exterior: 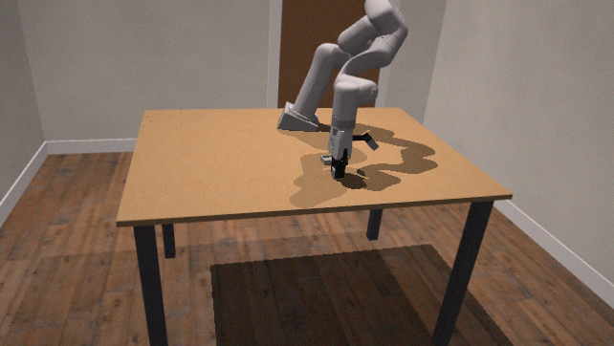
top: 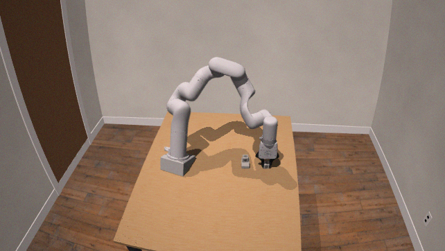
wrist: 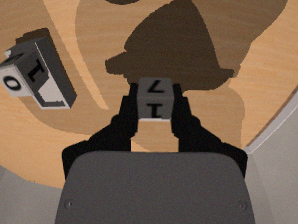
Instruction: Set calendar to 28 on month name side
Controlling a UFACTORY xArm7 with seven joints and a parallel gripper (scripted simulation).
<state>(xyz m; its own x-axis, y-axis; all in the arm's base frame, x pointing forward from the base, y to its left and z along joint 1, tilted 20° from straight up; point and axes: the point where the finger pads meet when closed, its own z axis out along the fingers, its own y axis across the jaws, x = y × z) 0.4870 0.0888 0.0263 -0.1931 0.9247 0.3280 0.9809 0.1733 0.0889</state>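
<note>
Fingers clamp a cube point(wrist: 154, 100) beside the tray point(wrist: 52, 83).

My arm point(top: 194, 91) arches up from its base and drops to a vertical wrist, gripper point(wrist: 156, 119) pointing straight down, low over the table. Black fingers pinched onto a digit cube point(wrist: 156, 99), one each side.

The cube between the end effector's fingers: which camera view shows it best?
The wrist view shows the cube best: it sits close and centred, with marks on two faces. In the top view it is a tiny pale block below the end effector. In the exterior view the dark fingers mostly hide it.
</note>
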